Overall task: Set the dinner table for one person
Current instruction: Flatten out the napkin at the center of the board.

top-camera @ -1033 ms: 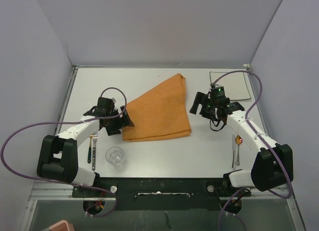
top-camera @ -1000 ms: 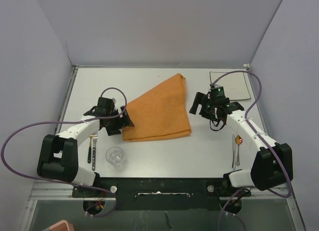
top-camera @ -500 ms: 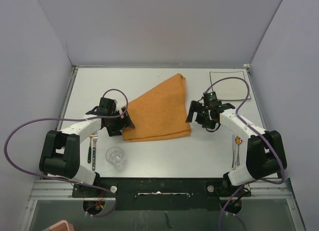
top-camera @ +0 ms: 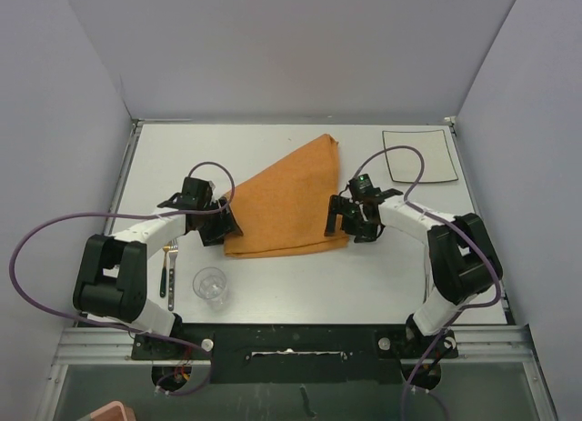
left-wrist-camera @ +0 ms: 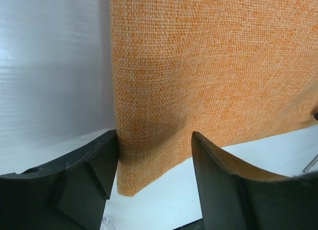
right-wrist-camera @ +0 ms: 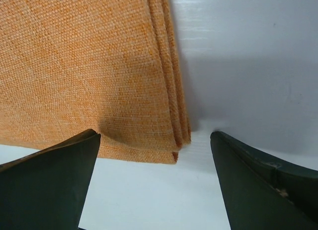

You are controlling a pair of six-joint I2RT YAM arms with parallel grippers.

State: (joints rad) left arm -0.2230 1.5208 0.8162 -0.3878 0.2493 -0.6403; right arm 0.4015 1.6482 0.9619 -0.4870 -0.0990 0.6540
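Across the whole floor of the walled cell stretches the worktop [top-camera: 273,280], off-white and metal-edged, with both arm bases at its near edge. At its centre lies the folded orange mat [top-camera: 291,203], set askew so that one corner points to the far edge; the right wrist view shows several layers stacked at its right border.

Both near corners of that mat now have a pincer at them. The left pincer [top-camera: 225,226] was already at the near left corner a second ago; since then its jaws have narrowed, yet they are still apart, straddling the corner with the cloth flat between them and not pinched. The right pincer [top-camera: 337,221] has made the bigger move: it has swung in from well to the right and now stands with its jaws spread wide either side of the near right corner, holding nothing.

Further out, a fork [top-camera: 171,254] and a clear glass [top-camera: 210,285] sit near the left arm's base, and a square white plate [top-camera: 418,155] waits in the far right corner, well apart from the mat.

This looks like the start of a two-handed grab to straighten or unfold the mat. Cutlery lies on both sides of the mat, but the task seems early.
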